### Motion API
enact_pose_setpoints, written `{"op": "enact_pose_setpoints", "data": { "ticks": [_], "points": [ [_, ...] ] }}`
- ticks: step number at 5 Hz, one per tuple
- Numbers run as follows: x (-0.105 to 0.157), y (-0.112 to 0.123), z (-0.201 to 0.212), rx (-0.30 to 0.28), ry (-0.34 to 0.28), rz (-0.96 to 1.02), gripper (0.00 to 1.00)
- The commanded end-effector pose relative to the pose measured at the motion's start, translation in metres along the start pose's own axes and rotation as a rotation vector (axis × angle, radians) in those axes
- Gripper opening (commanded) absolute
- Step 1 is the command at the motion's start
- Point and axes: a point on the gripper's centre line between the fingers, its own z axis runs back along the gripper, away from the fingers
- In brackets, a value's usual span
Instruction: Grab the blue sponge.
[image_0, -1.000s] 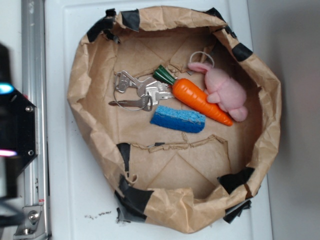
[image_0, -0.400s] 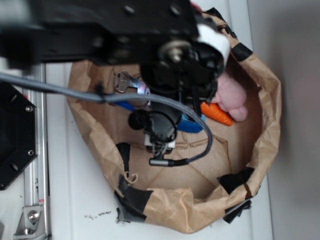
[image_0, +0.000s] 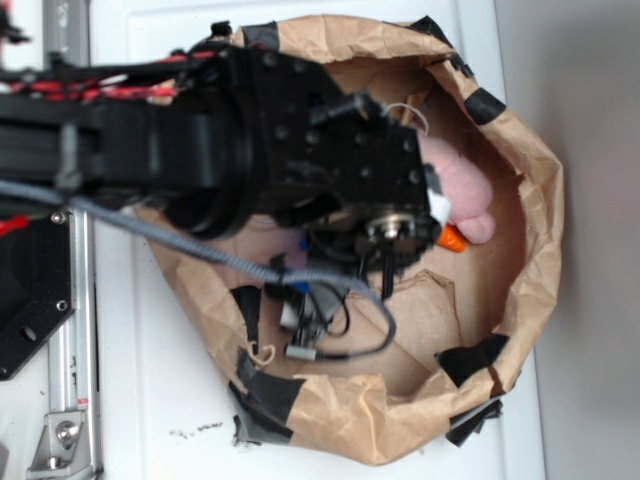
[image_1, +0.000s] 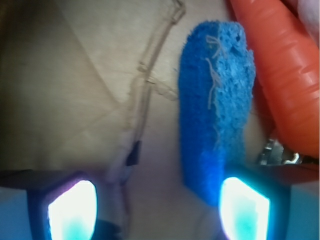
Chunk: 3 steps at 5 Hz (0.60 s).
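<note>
Wrist view is the useful one here: the blue sponge (image_1: 216, 107) is lying flat on the brown paper floor of the bag (image_0: 520, 300), long side running away from the camera, with the orange carrot (image_1: 282, 75) snug against its right side and a bit of metal keys (image_1: 277, 152) peeking out near the bottom. The gripper (image_1: 159, 202) has its jaws spread wide, and the 2 glowing pads sit at the bottom of the frame, 1 out over bare paper and the other right at the near end of the sponge, maybe overlapping its corner. Nothing is pinched yet. In the exterior view the arm (image_0: 250, 150) covers most of the bag's middle, so you can't see the sponge there at all, just the pink plush toy (image_0: 462, 195) and the carrot tip poking out past the wrist. So I'd call this the approach mostly done and the actual grab not started. My guess is the jaws aren't centred on the sponge yet, they look offset toward the empty paper side, so it probably wants a shift over toward the carrot, a bit more descent, then the close. The carrot being that tight could get caught too.
</note>
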Motion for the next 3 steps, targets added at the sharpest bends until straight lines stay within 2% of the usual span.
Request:
{"op": "enact_pose_setpoints", "data": {
  "ticks": [1, 2, 3],
  "points": [
    [0.011, 0.002, -0.003, 0.045, -0.014, 0.002, 0.0],
    [0.011, 0.004, 0.011, 0.071, -0.041, 0.037, 0.0],
    [0.008, 0.002, 0.042, 0.135, -0.087, 0.091, 0.0]
  ]
}}
